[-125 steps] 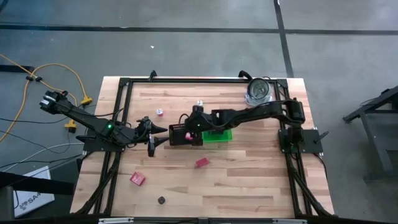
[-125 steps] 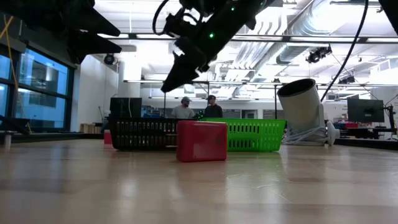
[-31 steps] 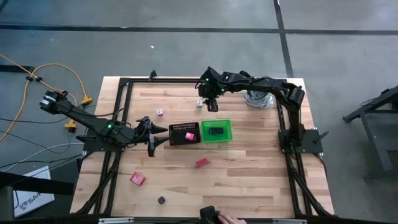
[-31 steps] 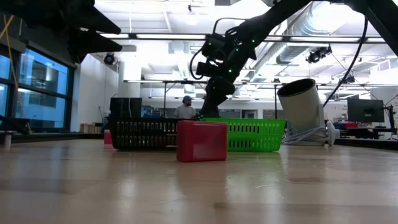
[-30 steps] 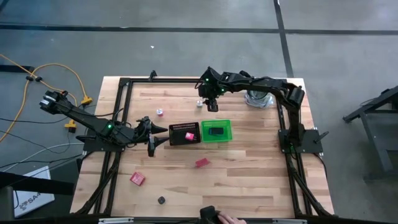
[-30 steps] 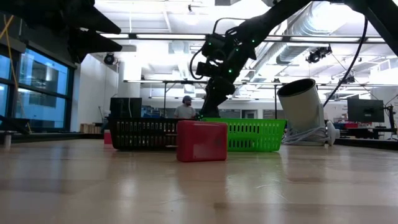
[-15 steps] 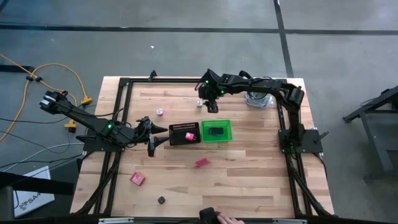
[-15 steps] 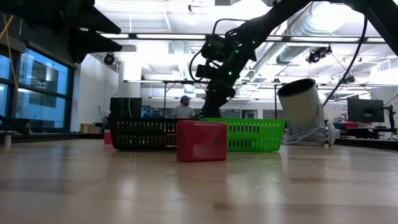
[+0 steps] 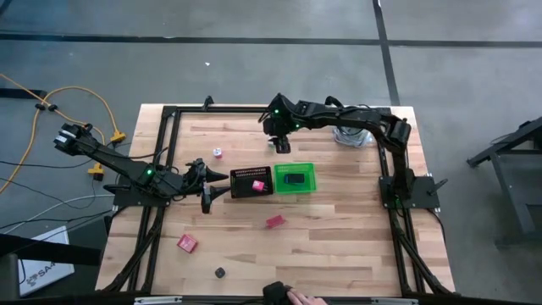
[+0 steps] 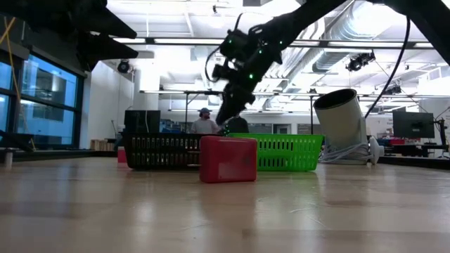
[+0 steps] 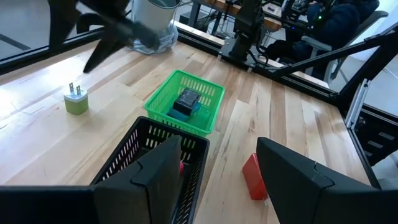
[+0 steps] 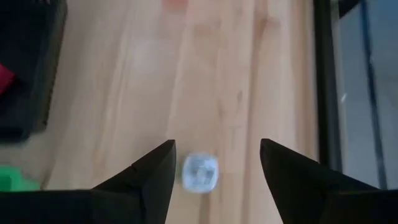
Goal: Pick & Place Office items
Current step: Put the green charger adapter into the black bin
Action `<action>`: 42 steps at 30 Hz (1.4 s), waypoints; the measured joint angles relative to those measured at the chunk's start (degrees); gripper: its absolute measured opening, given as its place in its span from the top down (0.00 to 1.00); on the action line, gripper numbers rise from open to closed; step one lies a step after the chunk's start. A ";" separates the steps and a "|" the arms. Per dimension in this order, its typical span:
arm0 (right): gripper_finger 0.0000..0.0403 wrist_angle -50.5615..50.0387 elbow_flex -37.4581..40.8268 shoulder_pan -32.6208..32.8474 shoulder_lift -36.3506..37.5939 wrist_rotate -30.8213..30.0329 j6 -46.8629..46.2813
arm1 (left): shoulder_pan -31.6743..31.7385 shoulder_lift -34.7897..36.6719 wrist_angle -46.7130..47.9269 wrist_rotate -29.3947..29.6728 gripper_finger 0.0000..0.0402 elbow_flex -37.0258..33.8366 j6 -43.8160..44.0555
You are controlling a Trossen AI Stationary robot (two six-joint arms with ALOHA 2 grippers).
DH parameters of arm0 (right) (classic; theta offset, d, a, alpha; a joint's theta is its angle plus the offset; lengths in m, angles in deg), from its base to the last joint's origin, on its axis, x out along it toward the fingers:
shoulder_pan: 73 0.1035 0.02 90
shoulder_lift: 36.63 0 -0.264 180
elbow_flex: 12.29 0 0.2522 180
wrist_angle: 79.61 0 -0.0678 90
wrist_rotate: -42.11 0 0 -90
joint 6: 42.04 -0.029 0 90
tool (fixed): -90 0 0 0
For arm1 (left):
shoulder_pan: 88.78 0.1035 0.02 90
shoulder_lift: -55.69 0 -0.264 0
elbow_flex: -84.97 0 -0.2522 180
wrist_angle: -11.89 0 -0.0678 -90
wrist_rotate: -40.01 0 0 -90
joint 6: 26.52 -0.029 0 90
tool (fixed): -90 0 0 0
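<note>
My right gripper [image 9: 277, 144] hangs open over the far middle of the table. In its wrist view [image 12: 216, 144] a small white-topped piece [image 12: 200, 173] lies on the wood between and below the two fingers, untouched. The left wrist view shows that piece [image 11: 76, 99] as a green-and-white block. My left gripper [image 9: 213, 188] waits open just left of the black mesh tray [image 9: 252, 183], which holds a pink piece [image 9: 258, 183]. The green bin [image 9: 295, 179] holds a dark piece [image 11: 186, 99]. A red block [image 9: 274, 221], a pink-red block [image 9: 187, 243], a pink bit [image 9: 218, 152] and a black bit [image 9: 220, 273] lie loose.
A shiny silver round can [image 9: 351, 127] stands at the far right corner, close behind the right arm. The black frame rails [image 9: 161, 169] border the table. A person's hand [image 9: 292, 296] shows at the near edge. Bare wood lies between the trays and the near edge.
My right gripper has moved back toward the table's far side, coming over the small white-topped piece, which the high view now hides under it. Its fingers stay open. The left arm has kept still.
</note>
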 joint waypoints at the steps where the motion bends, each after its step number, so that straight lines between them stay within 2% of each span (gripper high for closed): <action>1: 0.45 -0.13 -0.17 0.01 -0.80 -1.16 -0.16 | 0.01 0.01 -0.03 0.01 0.49 0.00 0.00; 13: 0.45 -5.90 -0.40 -0.61 -1.78 -1.36 -3.65 | 0.01 -0.01 -0.98 0.01 0.49 0.02 0.00; 16: 0.45 -6.58 -0.37 -1.27 -2.73 0.18 -5.27 | 0.00 0.00 -1.06 0.00 0.49 0.01 0.00; 42: 0.45 -3.51 2.00 -2.63 -3.96 2.78 -8.21 | 0.01 -0.01 -1.70 -0.01 0.49 0.00 0.00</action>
